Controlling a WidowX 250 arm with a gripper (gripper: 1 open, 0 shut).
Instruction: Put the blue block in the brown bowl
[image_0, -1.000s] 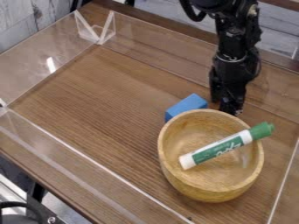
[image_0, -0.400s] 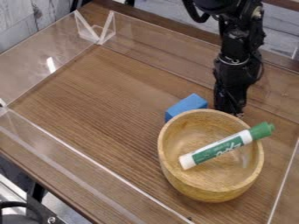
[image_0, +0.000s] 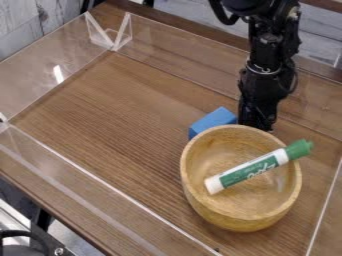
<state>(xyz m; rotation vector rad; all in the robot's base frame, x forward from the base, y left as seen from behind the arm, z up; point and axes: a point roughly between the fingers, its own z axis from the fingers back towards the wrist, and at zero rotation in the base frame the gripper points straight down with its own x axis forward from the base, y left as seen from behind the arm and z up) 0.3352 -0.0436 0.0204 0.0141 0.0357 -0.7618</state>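
The black gripper (image_0: 261, 124) points straight down. Its tip is at about 12 o'clock from the brown bowl (image_0: 201, 205), just past the bowl's far rim. Its fingers are squeezed tight together, and nothing shows between them.

The blue block (image_0: 210, 123) lies on the wooden table (image_0: 114, 115), just beside the gripper at its 9 o'clock side. The block is at about 11 o'clock from the bowl and sits right up against the bowl's outer wall. It is outside the bowl.

A green-and-white marker (image_0: 259, 166) lies slanted inside the bowl. Its green cap sticks out over the rim at about 2 o'clock.

Clear plastic walls (image_0: 47, 80) stand around the table's edge.
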